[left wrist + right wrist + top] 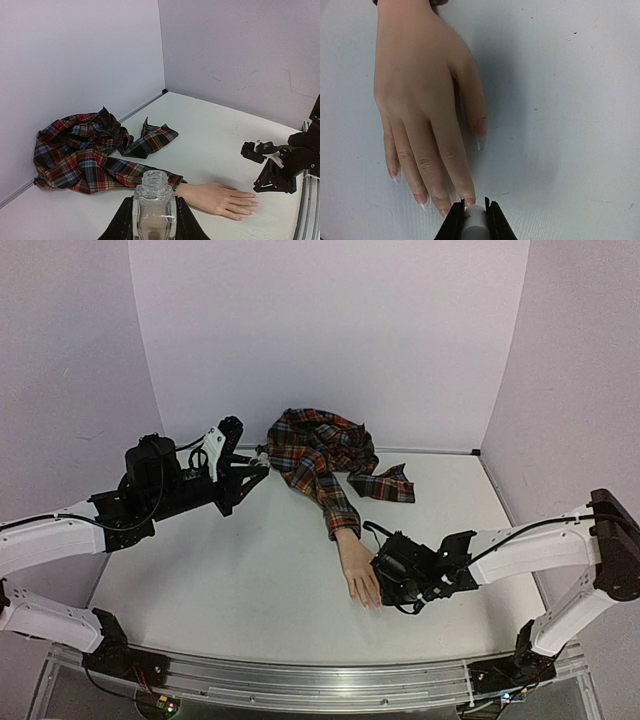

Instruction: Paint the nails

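The left gripper [154, 220] pinches the open glass bottle [155, 192] upright and well aside, probably so nothing spills. The right gripper [474, 210] is clamped on a white brush handle [476, 226], low beside the nails [469, 201] of the mannequin hand [420, 90], which lies flat on the table [570, 100].

You see a pale peach hand [420, 90] with translucent, whitish-tipped nails [480, 129]. The shirt [315, 455] is red and navy-blue plaid with thin yellow and white lines. The bottle [154, 210] is clear glass. The cap [476, 222] and table [240, 570] are white, and the walls [330, 330] pale lilac.
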`<state>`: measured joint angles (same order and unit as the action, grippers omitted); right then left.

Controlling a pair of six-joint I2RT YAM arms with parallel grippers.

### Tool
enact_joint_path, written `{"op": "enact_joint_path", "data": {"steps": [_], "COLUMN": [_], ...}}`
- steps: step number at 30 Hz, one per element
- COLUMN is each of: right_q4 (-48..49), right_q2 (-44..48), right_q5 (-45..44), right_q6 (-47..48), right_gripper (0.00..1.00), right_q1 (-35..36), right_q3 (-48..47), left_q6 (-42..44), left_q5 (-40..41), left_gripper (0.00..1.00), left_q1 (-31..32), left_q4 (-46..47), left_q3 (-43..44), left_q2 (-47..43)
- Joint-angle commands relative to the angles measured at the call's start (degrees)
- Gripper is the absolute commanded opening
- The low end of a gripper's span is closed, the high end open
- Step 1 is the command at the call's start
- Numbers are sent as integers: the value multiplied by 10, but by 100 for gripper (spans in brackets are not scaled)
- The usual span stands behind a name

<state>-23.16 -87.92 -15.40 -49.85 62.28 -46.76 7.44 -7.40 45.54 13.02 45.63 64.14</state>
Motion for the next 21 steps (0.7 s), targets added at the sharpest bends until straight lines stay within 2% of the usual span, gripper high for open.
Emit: {"op": "enact_joint_path", "data": {"steps": [1, 21], "right_q4": [2, 2], "right_q2": [15, 66], "right_q5": [-1, -13], "right_q6": [-10, -27], "right_gripper": [0, 0], "right_q1": [-1, 2], "right_q3": [8, 31], "left_q6": [-7, -7], "left_q5": [-8, -7], "left_gripper": [0, 0], "left_q1": [-4, -3], "left_q4": [25, 24], "left_q3": [6, 5], "left_q2": [-6, -8]}}
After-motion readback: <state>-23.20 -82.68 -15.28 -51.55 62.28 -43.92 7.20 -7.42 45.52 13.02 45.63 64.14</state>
